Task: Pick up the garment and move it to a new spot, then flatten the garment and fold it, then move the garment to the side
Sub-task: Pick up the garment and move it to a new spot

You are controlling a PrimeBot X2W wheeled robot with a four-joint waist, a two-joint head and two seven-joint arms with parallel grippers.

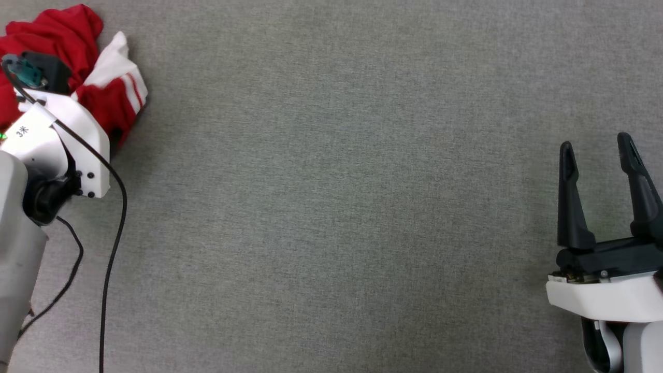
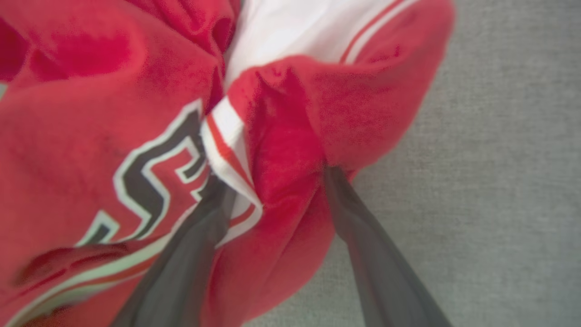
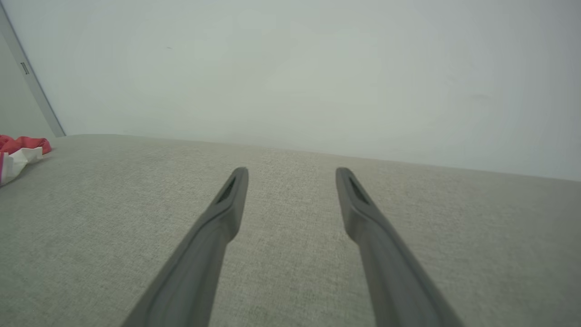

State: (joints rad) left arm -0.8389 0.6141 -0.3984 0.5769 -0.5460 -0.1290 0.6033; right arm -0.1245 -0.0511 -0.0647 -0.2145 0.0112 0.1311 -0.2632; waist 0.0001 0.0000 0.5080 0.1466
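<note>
**Garment.** In the head view the garment (image 1: 62,36) lies bunched on the grey bench (image 1: 331,207) at the far 10 o'clock corner. A white sleeve with red stripes hangs out toward 3 o'clock. In the right wrist view the garment (image 3: 22,147) is a small red and white heap at 9 o'clock, well apart from that arm.

**Left fingers.** The white left wrist (image 1: 57,140) sits over the garment in the head view and hides the fingers there. A black cable (image 1: 116,223) runs from it toward 6 o'clock. In the left wrist view the left fingers (image 2: 195,245) stand wide apart, their tips pushed into the folds of the garment (image 2: 91,113). A ridge of red cloth with white trim lies between them, not pinched. Black, white-outlined lettering shows at 8 o'clock.

**Right fingers.** The right fingers (image 1: 570,207) are at 3 o'clock in the head view, spread wide, nothing between them. In the right wrist view the right fingers (image 3: 213,236) point across the bare bench (image 3: 290,272) toward a pale wall (image 3: 290,68).
</note>
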